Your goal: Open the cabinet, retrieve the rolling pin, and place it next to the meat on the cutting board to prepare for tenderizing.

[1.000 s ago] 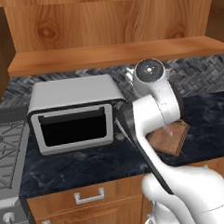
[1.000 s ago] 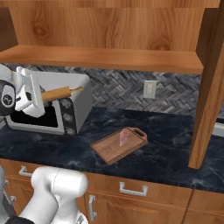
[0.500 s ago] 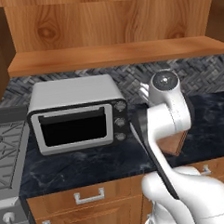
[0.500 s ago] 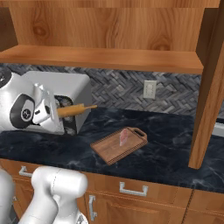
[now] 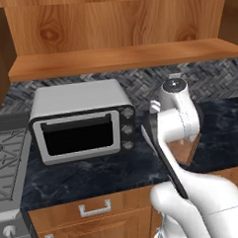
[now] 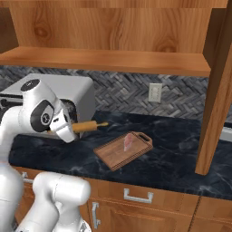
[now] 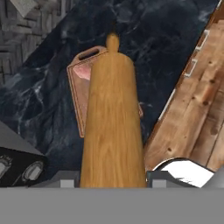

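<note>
Your bench (image 6: 181,149) is dark marbled stone. On it you have the toaster oven (image 5: 84,123) toward nine o'clock and the cutting board (image 6: 118,152) near centre, lying flat with the meat (image 6: 128,142) on its two o'clock end.

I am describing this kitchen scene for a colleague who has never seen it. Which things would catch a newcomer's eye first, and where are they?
First, the rolling pin, held in the gripper above the dark counter, pointing toward the cutting board. Next, the meat lying on that board, near its handle end. Last, the toaster oven at the counter's left, under the wooden shelf.
</note>
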Robot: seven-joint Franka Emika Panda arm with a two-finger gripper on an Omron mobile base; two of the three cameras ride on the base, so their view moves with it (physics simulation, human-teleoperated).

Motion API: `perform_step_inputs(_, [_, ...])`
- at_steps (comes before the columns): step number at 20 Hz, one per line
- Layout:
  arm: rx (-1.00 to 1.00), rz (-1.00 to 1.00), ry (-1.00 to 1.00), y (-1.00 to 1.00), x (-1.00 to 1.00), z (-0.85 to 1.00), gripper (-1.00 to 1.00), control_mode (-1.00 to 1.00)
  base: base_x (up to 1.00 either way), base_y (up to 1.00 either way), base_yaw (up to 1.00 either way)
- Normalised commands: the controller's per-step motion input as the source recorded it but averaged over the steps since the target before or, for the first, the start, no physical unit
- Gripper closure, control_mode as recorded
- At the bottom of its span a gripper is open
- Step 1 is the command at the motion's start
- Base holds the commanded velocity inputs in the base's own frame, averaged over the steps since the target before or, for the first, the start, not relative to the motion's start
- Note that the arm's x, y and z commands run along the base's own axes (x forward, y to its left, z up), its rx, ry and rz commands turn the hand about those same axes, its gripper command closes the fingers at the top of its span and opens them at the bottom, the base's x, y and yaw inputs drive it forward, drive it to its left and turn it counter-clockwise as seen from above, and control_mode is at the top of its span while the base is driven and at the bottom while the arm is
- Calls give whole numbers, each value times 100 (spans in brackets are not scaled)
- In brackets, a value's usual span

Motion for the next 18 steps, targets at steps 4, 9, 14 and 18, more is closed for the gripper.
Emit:
perform_step_inputs(4, [0, 15, 21, -6, 52, -41, 100, -100, 0, 0, 0])
perform_step_inputs(9, [0, 19, 17, -10, 56, -40, 100, -100, 0, 0, 0])
perform_step_inputs(14, [0, 21, 9, -22, 40, -44, 100, -100, 0, 0, 0])
perform_step_inputs(18, [0, 20, 5, -23, 32, -42, 100, -100, 0, 0, 0])
